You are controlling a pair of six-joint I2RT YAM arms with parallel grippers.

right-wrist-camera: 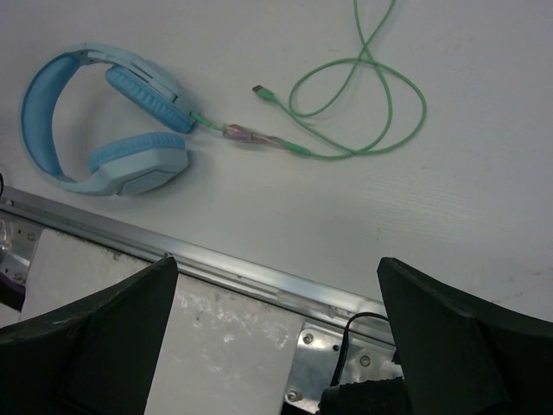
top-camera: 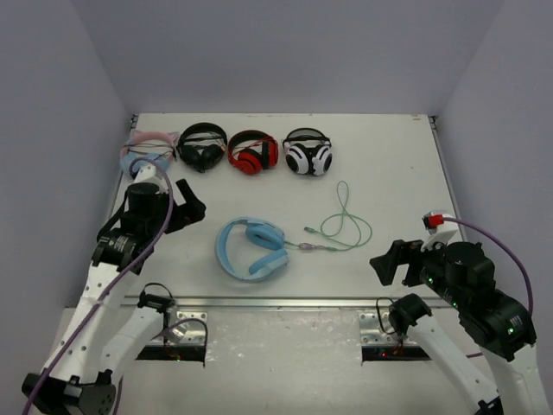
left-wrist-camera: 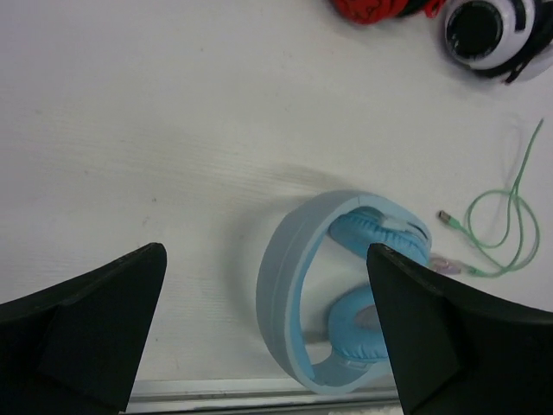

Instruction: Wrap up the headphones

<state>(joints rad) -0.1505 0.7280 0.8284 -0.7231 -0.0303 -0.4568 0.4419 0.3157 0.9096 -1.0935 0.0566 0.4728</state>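
Brushed metal is seen as a strip [right-wrist-camera: 259, 278] along the near edge of the white table [top-camera: 389, 164], and two arms are mounted on the near side of it. The left gripper [left-wrist-camera: 263, 252] is held above the table, left of the headphones [top-camera: 251, 249], its two black fingers spread wide with nothing between them. The right gripper [right-wrist-camera: 276, 264] is held over the near right edge, likewise spread wide and empty. Five pairs are counted on the table. One pair, the sky-blue headphones, is laid flat in the near middle, between the two grippers and touched by neither, with the headband to the left and the two padded cups to the right. One thin mint-green cable [top-camera: 346, 226] is led from the cups to the right and lies in loose loops, its plug end free. Four pairs are set in a row at the far left: one pale blue pair with pink cat ears [top-camera: 149, 149], one black pair [top-camera: 201, 145], one red-and-black pair [top-camera: 253, 151] and one white-and-black pair [top-camera: 308, 153].
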